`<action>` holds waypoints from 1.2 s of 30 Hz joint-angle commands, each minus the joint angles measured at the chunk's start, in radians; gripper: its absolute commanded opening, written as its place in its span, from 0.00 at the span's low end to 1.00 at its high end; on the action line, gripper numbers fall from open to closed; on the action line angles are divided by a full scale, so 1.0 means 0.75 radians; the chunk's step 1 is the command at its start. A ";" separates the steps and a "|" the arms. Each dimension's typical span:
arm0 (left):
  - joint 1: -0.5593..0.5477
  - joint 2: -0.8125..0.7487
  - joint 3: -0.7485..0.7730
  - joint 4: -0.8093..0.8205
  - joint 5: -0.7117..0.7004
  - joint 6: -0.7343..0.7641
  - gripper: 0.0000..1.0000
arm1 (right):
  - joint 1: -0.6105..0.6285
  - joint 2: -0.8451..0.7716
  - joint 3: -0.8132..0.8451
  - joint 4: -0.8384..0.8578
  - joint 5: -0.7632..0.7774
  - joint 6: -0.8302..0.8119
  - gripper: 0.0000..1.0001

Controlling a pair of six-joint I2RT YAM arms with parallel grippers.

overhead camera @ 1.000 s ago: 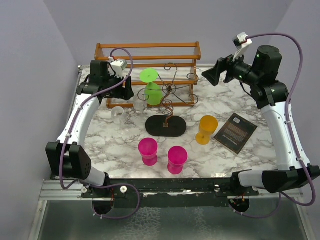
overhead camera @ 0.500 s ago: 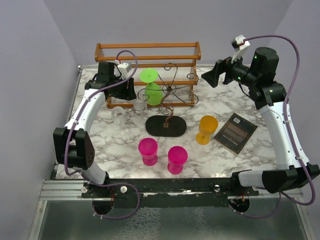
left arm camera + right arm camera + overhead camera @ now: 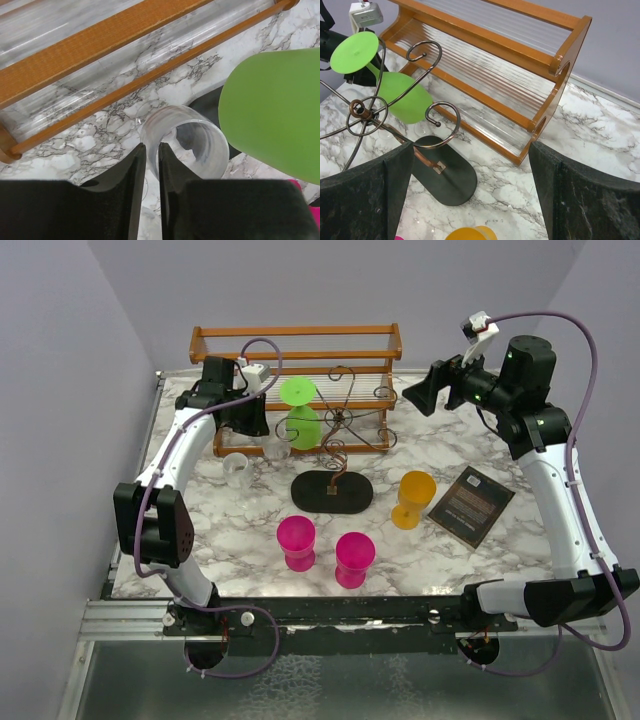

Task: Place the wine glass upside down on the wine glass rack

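Hanging upside down on the small dark brown wire wine glass rack (image 3: 332, 490) (image 3: 442, 172) is the bright green plastic wine glass (image 3: 304, 427) (image 3: 402, 97). Its flat round foot is on top. Its bowl points down and leans a little. The stem sits at one of the curly arms on the left side of the rack, near the middle of the top view. The rack stands on its flat black oval bottom on the white and grey marble table (image 3: 480, 450).

The left claw (image 3: 250, 418) (image 3: 152, 150) is just to the left of the green glass and is not holding it. Its two black fingers (image 3: 132, 185) are nearly together, with only a thin gap and the wall of a clear cup in it. In the left wrist view the clear plastic cup (image 3: 182, 142) lies at the fingertips, and the green bowl fills the right side.

The right claw (image 3: 418, 395) (image 3: 470, 155) is up in the air at the upper right of the top view, well apart from the rack. Its fingers (image 3: 365, 200) are wide apart and hold nothing.

Behind the rack stands an orange-brown wooden shelf with slats (image 3: 295, 352) (image 3: 485, 55). Lower in the top view are two pink plastic cups (image 3: 297, 542) (image 3: 354, 558). To their right are an orange plastic goblet (image 3: 413, 498) and a dark flat booklet (image 3: 471, 504).
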State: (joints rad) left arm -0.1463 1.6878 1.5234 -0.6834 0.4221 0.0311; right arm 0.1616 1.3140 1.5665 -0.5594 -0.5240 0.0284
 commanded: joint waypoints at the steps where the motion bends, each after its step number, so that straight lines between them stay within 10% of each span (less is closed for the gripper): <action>1: -0.003 0.002 0.052 -0.069 -0.013 0.081 0.16 | -0.007 -0.032 -0.013 0.044 0.026 -0.016 0.95; 36: -0.003 -0.103 0.248 -0.151 -0.127 0.275 0.00 | -0.009 -0.034 -0.006 0.039 0.053 -0.033 0.95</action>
State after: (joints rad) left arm -0.1455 1.6821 1.6413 -0.8021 0.3595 0.2199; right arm 0.1616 1.3140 1.5543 -0.5529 -0.5121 0.0204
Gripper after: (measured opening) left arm 0.092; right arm 0.952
